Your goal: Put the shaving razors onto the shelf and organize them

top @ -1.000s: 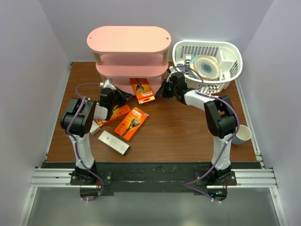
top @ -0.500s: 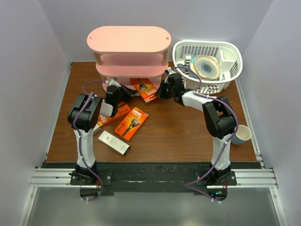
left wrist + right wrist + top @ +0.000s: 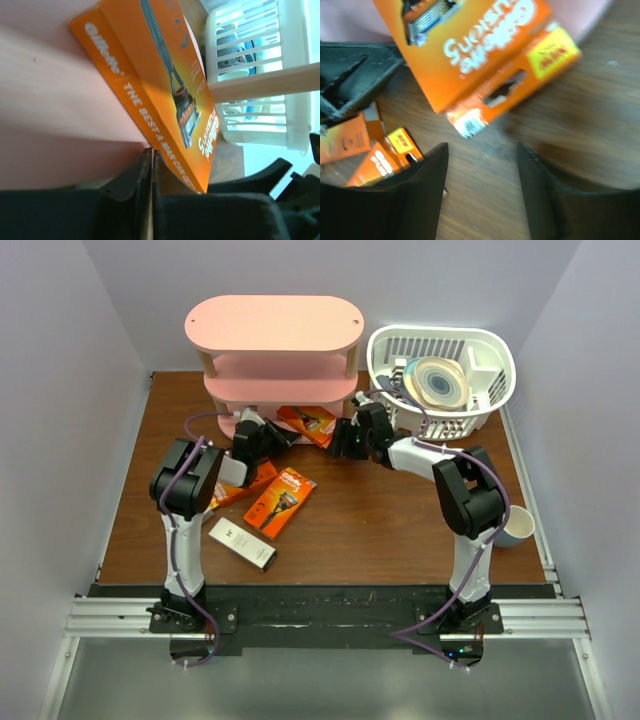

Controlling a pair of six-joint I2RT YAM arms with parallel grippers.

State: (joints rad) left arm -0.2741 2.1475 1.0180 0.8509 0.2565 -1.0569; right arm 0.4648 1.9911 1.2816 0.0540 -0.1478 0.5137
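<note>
Right gripper [image 3: 480, 155] has just sprung apart beside the orange pack [image 3: 312, 421]. It lies half on the bottom board of the shelf [image 3: 275, 325], its end over the table [image 3: 400, 510]. Left gripper [image 3: 151, 165] is pinched shut beside it; the pack probably needs nudging in.

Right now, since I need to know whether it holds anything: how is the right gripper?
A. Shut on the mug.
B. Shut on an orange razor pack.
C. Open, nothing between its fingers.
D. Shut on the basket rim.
C: in the right wrist view the right gripper stands open with only the wooden table showing in the gap, and the orange razor pack lies just beyond its fingertips.
</note>
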